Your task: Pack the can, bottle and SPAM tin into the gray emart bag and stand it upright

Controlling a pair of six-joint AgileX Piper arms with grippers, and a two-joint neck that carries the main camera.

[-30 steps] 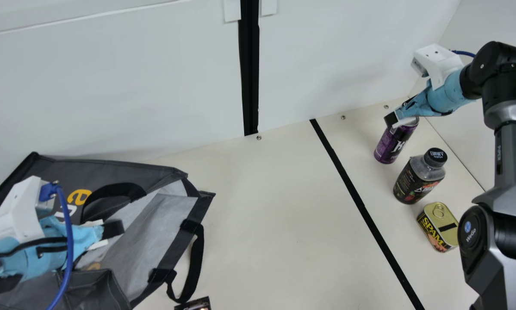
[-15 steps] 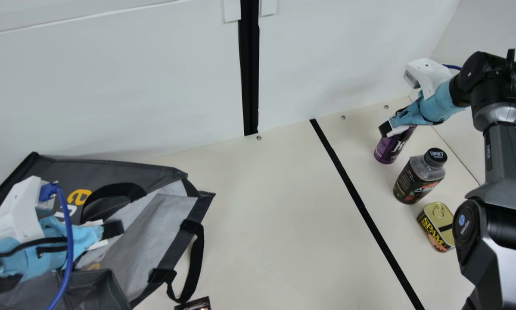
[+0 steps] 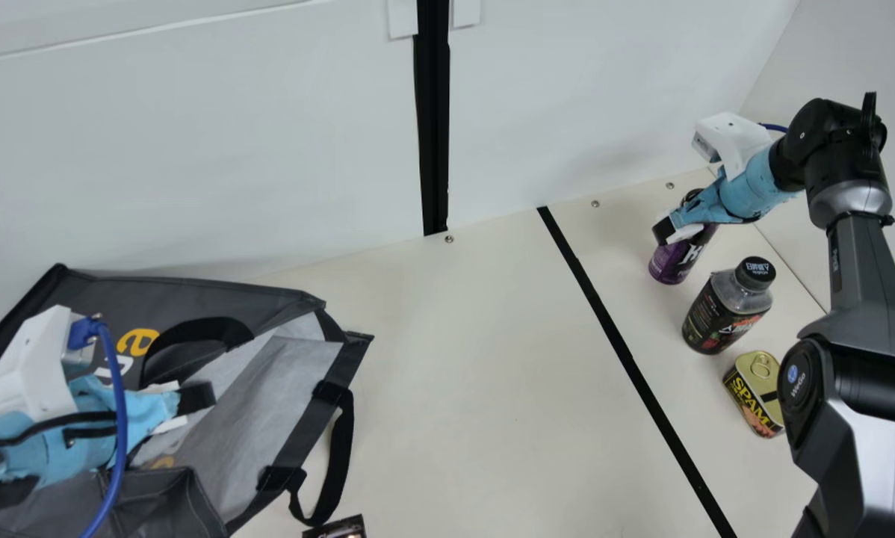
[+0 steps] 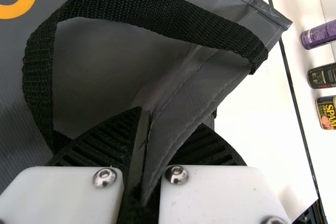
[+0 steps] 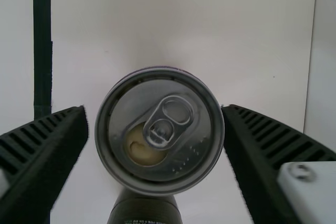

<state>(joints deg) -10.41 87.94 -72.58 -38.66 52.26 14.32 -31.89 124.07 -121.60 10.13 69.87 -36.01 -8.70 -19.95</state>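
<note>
In the main view, my left gripper (image 3: 192,402) is at the mouth of the gray emart bag (image 3: 253,411), which lies on its side. The left wrist view has the left gripper (image 4: 164,129) shut on a fold of the bag's edge (image 4: 184,98), below a black handle. My right gripper (image 3: 670,230) is at the top of the upright purple can (image 3: 671,260); in the right wrist view the open gripper (image 5: 156,115) has its fingers on either side of the can's lid (image 5: 157,129). Beside the can stand the dark bottle (image 3: 722,314) and the SPAM tin (image 3: 750,396).
A black tape line (image 3: 619,340) crosses the cream table (image 3: 492,373) between bag and items. White walls (image 3: 231,149) rise behind and at the right. A small dark object (image 3: 339,527) lies at the near edge, and the bag's strap (image 3: 339,456) trails on the table.
My right gripper has come down and a little to the left over the can, its arm shifting left too. The left gripper, the bag and the three items have kept their places.
</note>
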